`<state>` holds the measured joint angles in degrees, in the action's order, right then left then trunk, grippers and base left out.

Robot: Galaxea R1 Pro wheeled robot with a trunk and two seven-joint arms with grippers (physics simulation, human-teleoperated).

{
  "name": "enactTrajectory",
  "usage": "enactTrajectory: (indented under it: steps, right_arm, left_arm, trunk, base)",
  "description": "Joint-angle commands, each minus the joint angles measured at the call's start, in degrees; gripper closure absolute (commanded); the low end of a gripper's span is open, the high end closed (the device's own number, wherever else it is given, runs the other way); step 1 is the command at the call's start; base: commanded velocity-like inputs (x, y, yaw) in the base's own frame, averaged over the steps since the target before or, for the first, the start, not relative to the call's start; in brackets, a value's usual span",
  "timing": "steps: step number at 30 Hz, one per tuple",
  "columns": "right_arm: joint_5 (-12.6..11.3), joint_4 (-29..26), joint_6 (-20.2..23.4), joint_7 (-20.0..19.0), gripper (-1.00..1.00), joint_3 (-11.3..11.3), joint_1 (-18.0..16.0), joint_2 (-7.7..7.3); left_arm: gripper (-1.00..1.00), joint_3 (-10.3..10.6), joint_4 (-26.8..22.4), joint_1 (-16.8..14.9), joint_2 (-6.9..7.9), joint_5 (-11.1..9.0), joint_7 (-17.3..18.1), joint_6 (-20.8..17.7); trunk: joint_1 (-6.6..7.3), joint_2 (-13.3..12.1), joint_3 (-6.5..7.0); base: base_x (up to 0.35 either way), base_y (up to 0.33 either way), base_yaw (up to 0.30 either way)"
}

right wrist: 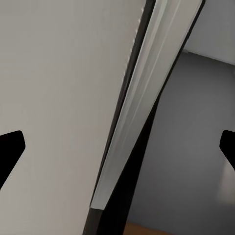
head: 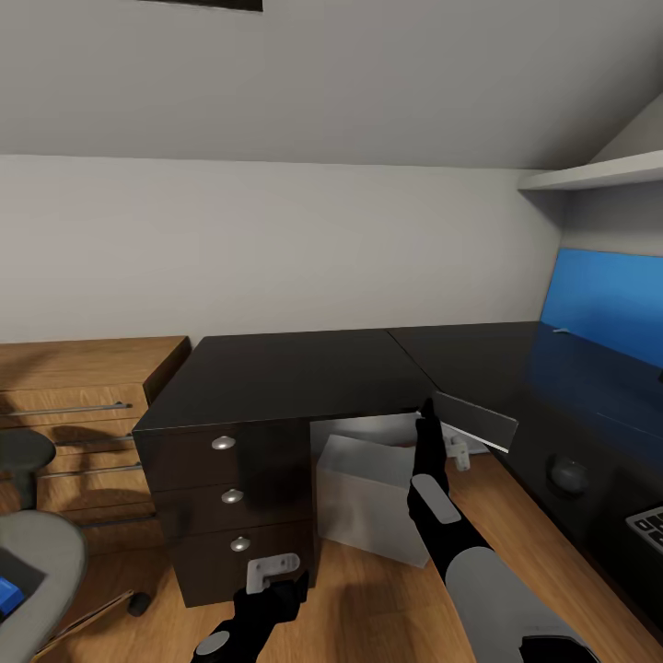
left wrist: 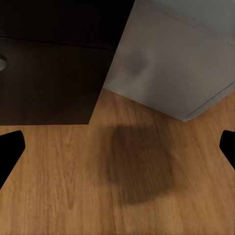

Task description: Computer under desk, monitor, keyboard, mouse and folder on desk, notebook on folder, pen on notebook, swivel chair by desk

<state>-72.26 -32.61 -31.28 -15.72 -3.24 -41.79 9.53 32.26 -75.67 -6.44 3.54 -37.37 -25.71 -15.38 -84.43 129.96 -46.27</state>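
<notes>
The black L-shaped worktop [head: 304, 373] is spanning the corner, the computer [head: 373, 497] sitting on the floor under it beside the drawer unit [head: 230, 497]. The right end effector [head: 433, 416] is spread open by the notebook [head: 474, 420] over the worktop's inner front edge, long axis running toward the keyboard [head: 649, 527] end. The left end effector [head: 273, 573] is hanging spread and empty by the drawers; the folder [head: 9, 594] is lying on the swivel chair [head: 37, 552], nearer the left arm.
</notes>
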Motion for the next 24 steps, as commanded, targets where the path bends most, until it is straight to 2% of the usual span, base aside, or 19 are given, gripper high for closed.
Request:
enactTrajectory:
  steps: [1,24]
  right_arm:
    - [-0.6,0.01,0.02,-0.54,-1.0,-0.16,-0.04,0.05]
    - [-0.6,-0.18,-0.01,-0.54,-1.0,-0.11,-0.04,0.05]
  left_arm:
    - [-1.0,0.17,-0.09,-0.06,0.06,-0.4,-0.49,-0.09]
    - [-1.0,0.17,-0.09,-0.06,0.06,-0.42,-0.49,-0.09]
  trunk:
    - [0.01,0.03,-0.06]
    - [0.01,0.03,-0.06]
  base:
    - [0.0,0.0,0.0]
    - [0.0,0.0,0.0]
